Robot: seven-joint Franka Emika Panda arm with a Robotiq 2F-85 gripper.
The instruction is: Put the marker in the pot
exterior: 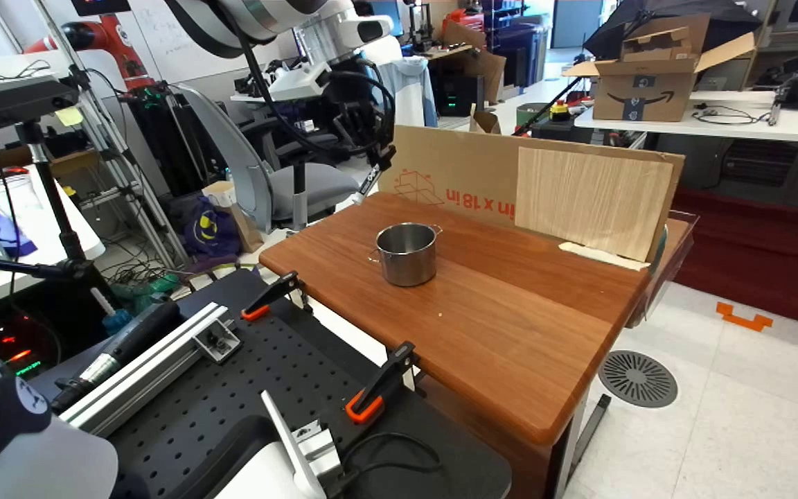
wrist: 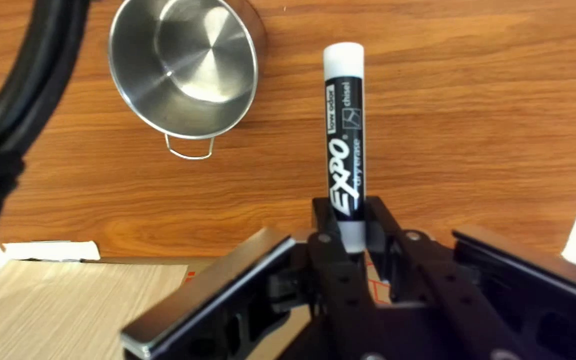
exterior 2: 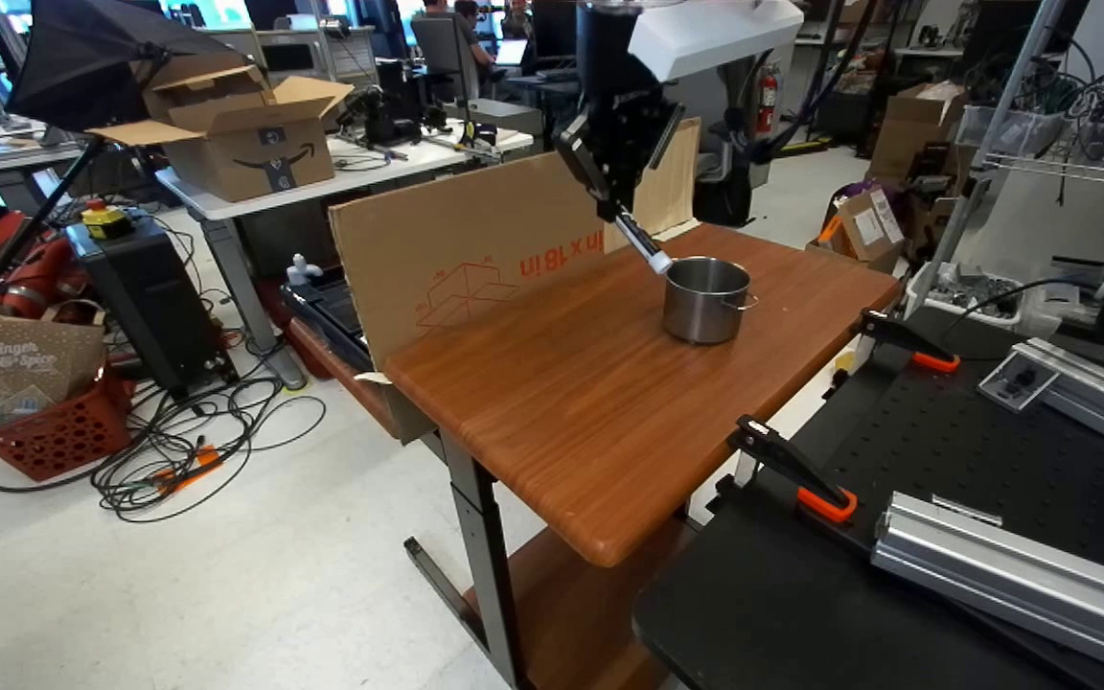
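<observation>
The pot is a small silver metal pot (exterior: 407,262) with thin wire side handles. It stands upright on the brown wooden table in both exterior views (exterior 2: 701,314). In the wrist view the pot (wrist: 135,75) is at the upper left, and its visible inside holds nothing. My gripper (wrist: 346,212) is shut on one end of the black and white Expo marker (wrist: 345,125). The marker hangs tilted down in both exterior views (exterior: 369,183) (exterior 2: 644,241), held above table height. In the wrist view it lies to the right of the pot, not over its opening.
The wooden table (exterior: 510,339) has a cardboard panel (exterior: 454,163) standing along one edge, with a light wood board (exterior: 589,201) against it. Black and orange clamps (exterior: 382,384) sit at the facing edge, beside a black perforated bench (exterior: 288,374). A grey chair (exterior: 309,186) stands beyond.
</observation>
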